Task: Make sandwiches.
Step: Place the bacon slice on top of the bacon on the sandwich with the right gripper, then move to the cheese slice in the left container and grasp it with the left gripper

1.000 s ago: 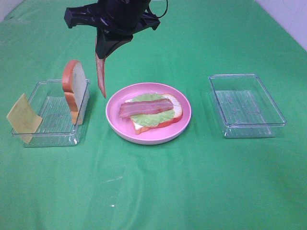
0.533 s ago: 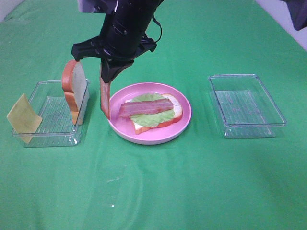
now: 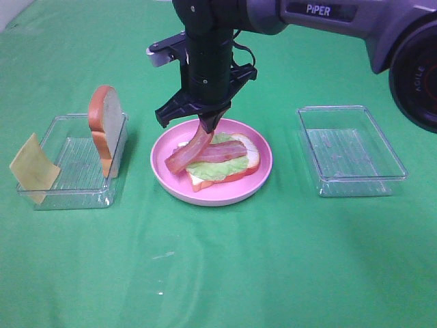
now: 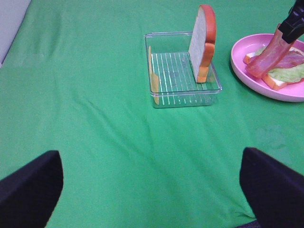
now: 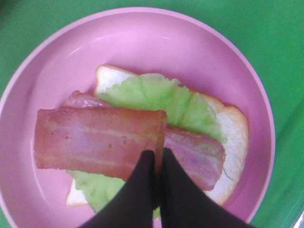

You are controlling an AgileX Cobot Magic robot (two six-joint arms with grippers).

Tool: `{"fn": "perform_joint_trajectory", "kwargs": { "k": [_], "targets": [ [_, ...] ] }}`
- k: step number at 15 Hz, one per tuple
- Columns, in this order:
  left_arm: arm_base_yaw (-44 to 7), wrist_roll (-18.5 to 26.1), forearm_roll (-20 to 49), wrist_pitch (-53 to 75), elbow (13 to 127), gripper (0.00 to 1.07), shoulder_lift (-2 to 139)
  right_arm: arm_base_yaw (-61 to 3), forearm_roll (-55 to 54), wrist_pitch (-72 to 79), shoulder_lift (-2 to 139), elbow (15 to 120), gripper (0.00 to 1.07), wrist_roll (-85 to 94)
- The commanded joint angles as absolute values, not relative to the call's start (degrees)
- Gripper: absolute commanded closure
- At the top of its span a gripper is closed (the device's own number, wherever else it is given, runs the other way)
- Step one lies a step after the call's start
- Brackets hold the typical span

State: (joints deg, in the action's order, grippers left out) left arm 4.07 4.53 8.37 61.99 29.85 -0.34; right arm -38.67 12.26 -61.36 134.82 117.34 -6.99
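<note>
The right tool is clenched on the far end of a reddish-brown toy bacon strip. The strip droops in a curve over the round pink plate on the green-covered bench, its lower end by the left edge of the open stack: a white bread slice with orange-brown crust, a pale green lettuce leaf and a second bacon strip lying flat. That sag suggests a light, rubbery piece, best pinched at one narrow end. The upright bread slice in the clear plastic left tray looks stiff, so gripping across its top crust should suit. The thin yellow cheese square leaning at the tray's left end offers only its raised edge. The left tool hangs released, holding nothing.
</note>
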Motion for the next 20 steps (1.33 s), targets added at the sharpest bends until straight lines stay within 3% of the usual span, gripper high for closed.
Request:
{"fn": "perform_joint_trajectory", "kwargs": {
  "k": [1,8,9,12,20],
  "targets": [
    [4.1,4.3,8.7,61.8,29.7,0.14,-1.1,-38.6,14.0,-61.5,134.9,117.5,1.07,-6.3],
    [4.1,4.3,8.7,61.8,29.7,0.14,-1.1,-38.6,15.3,-62.1,134.9,117.5,1.05,-6.7],
    [4.1,4.3,8.7,61.8,29.7,0.14,-1.1,-38.6,15.2,-62.1,134.9,117.5,0.90,-8.0],
    [4.1,4.3,8.7,61.8,29.7,0.14,-1.1,-38.6,17.0,-62.6,134.9,117.5,0.08,-10.4],
    [4.1,4.3,8.7,61.8,29.7,0.14,-1.1,-38.6,16.9,-70.4,131.5,117.5,0.09,-8.4]
  ]
}}
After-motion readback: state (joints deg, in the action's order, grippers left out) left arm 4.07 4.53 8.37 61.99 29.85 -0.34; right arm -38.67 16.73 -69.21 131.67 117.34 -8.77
